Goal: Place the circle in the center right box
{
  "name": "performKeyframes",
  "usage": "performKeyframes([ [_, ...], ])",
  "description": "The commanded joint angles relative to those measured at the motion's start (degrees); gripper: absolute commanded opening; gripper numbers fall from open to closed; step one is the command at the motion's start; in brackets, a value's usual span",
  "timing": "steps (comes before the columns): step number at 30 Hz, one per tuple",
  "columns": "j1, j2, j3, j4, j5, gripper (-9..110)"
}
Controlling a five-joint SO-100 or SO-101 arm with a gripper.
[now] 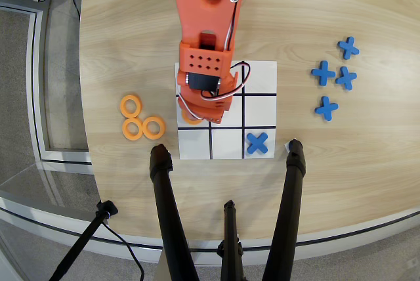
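Orange circle [191, 119] under jaws [197, 118] over center left box; grip state can't tell, arm hides it.

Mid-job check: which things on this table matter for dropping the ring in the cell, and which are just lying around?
In play:
- flat orange ring, mostly hidden beneath the arm
- orange hand
- middle-row cell in the left column of the white grid sheet

Lying about:
- three spare orange rings
- blue cross on the grid
- four loose blue crosses
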Motion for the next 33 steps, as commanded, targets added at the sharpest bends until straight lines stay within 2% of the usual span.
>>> performKeyframes([
  [1, 1.9, -0.4, -0.9, 0.2, -1.1, 0],
  [25, -0.4, 2.0, 2.7, 0.7, -0.8, 0],
  [33, 0.0, 3.6, 2.0, 2.2, -0.6, 7],
])
